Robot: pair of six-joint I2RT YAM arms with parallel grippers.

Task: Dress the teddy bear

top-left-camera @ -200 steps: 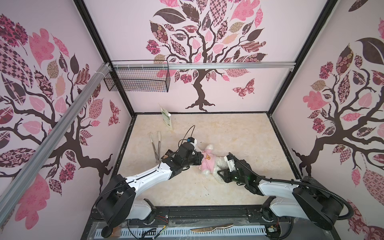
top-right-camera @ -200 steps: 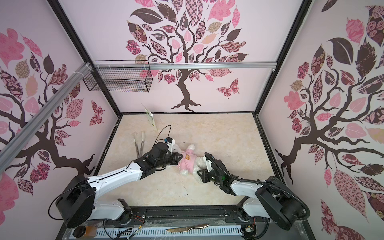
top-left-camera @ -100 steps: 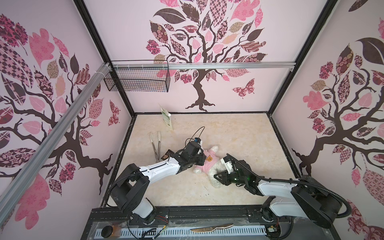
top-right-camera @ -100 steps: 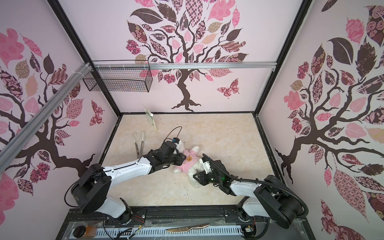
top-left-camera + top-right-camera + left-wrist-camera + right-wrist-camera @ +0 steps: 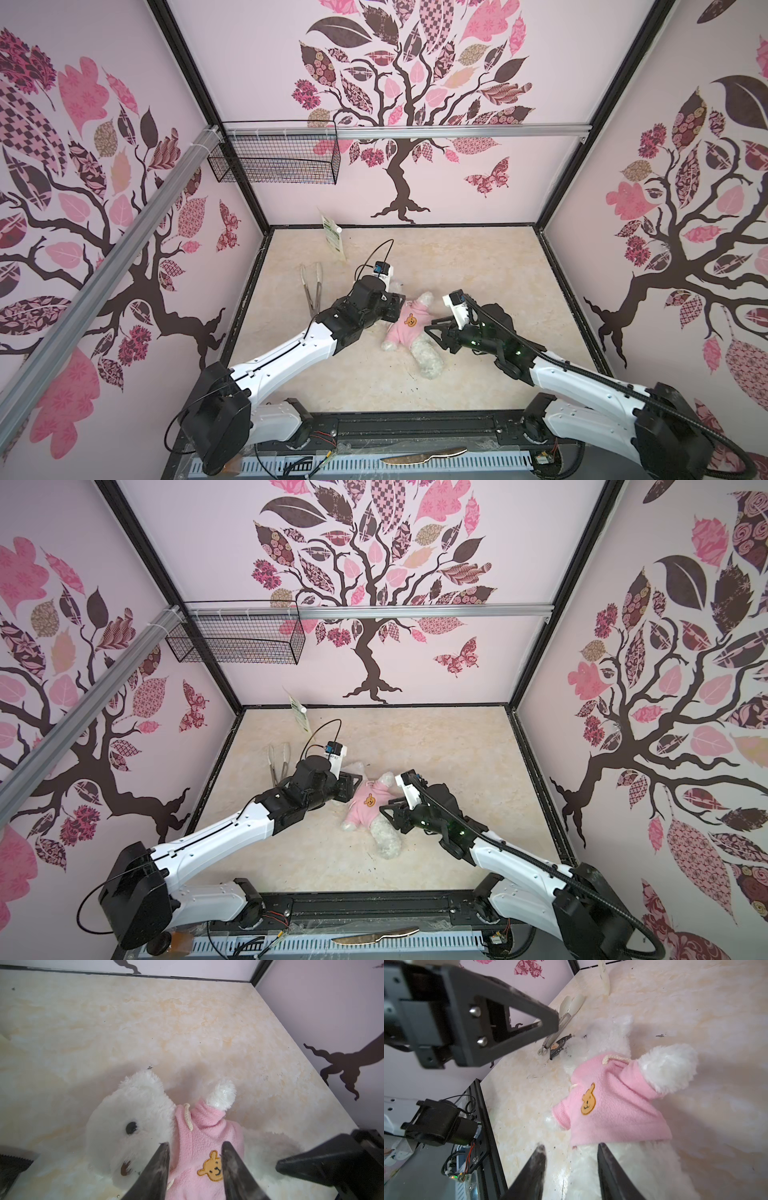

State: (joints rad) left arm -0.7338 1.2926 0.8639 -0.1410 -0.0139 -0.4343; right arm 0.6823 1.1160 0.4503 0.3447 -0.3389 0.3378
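While the teddy bear (image 5: 428, 359) lies face up on the table (image 5: 478, 270), already inside the pink hoodie (image 5: 405, 326), both top views show its long axis running slantwise: head under the left gripper (image 5: 399, 307), legs toward the front edge, next to the right gripper (image 5: 432, 328). Each arm is therefore nearest to one end, with the bear (image 5: 386, 841) between them.

From the left wrist, the fingers (image 5: 162, 1159) of the left gripper (image 5: 195, 1145) stand apart over the chest of the hoodie (image 5: 199, 1126) and close on nothing. The head (image 5: 133, 1105) lies just beside one finger.

From the right wrist, the right gripper (image 5: 571, 1146) is also spread, one finger (image 5: 606, 1163) over the white lower body, the other over the table beside it. It holds nothing. The hem (image 5: 623, 1136) lies just ahead of the tips, across the belly.

I judge that what is left is to pull this hem down toward the legs, along the body axis. That direction points at the right gripper, so the right arm is the nearer one for it.
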